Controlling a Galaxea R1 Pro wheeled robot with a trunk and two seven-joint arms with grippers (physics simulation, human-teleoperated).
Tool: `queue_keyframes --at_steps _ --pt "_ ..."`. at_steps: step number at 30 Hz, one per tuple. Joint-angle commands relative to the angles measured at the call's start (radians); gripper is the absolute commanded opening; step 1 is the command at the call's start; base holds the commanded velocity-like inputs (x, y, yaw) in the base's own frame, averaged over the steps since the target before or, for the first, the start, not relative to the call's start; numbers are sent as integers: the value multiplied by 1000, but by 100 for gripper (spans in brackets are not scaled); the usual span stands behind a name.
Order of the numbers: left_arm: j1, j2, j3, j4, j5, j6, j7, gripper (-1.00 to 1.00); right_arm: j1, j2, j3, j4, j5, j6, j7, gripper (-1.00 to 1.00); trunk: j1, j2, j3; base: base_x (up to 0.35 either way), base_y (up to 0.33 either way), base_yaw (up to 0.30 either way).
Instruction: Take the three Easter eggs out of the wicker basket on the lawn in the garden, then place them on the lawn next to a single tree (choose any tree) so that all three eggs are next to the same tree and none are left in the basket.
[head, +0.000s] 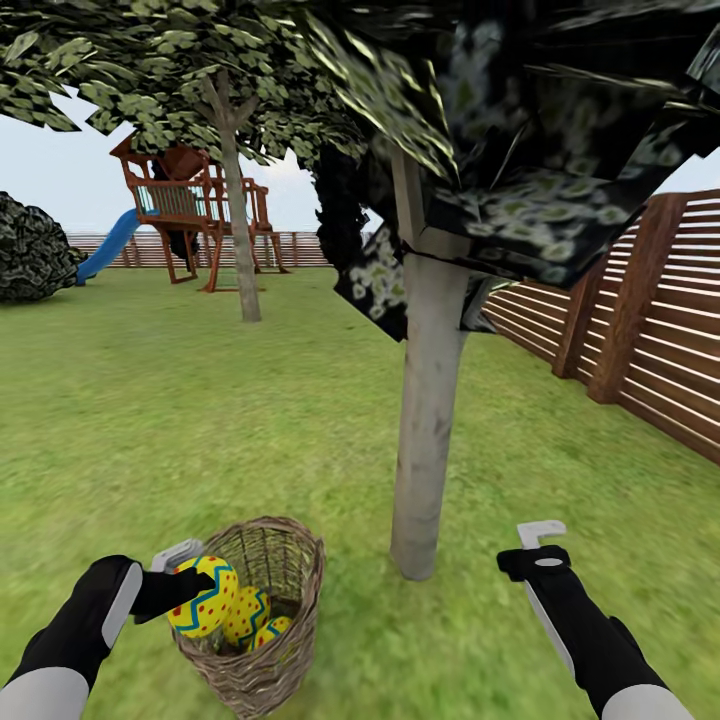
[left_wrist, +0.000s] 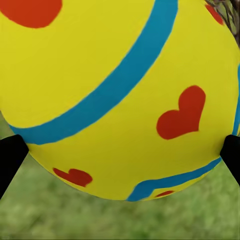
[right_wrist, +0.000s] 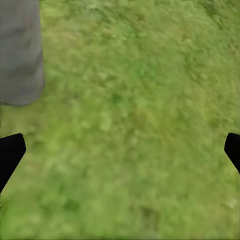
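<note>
Yellow egg (head: 203, 597), clamped in the left pincer (head: 190, 585), hung over the wicker basket (head: 290, 650) rim. The tree (head: 428, 440) trunk stood to its right, nearer the right pincer (head: 540, 535), which gaped empty.

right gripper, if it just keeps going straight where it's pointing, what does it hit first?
Most likely bare green lawn: the open right gripper points down at grass, nothing between the fingertips. The pale grey-tan tree trunk sits off to one side of that line; depth is hard to judge.
</note>
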Motion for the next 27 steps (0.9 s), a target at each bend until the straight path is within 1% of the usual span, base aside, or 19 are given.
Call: queue_keyframes --at_steps 1,3,8,16,17,19,24,27 --pt "-1 0 2 -1 0 5 -3 -100 -1 -1 4 -1 4 7 -3 100 -4 7 2 0 0 3" --pt "-1 0 3 -1 0 5 -3 -100 -1 -1 4 -1 4 7 -3 100 -12 21 8 -29 0 1" --pt "-1 -5 2 -1 0 5 -3 -100 -1 0 5 -1 4 6 -3 100 -31 56 24 -188 0 0" --pt "-1 -5 2 -2 0 5 -3 -100 -1 0 6 -1 4 6 -1 100 -62 112 49 -8 0 0" --pt "-1 -5 3 -13 0 5 -3 -100 -1 1 6 -1 4 6 -1 100 -65 119 52 0 0 11" --pt "-1 -5 4 -30 0 5 -3 -100 -1 3 7 0 5 5 -2 100 -73 133 59 0 0 163" --pt "-1 -2 9 -36 0 6 -3 -100 -1 5 7 0 6 7 -1 100 -92 168 74 0 0 274" --pt "-2 10 15 -37 0 6 -3 -100 -1 5 7 0 5 8 0 100 -104 189 84 0 0 289"
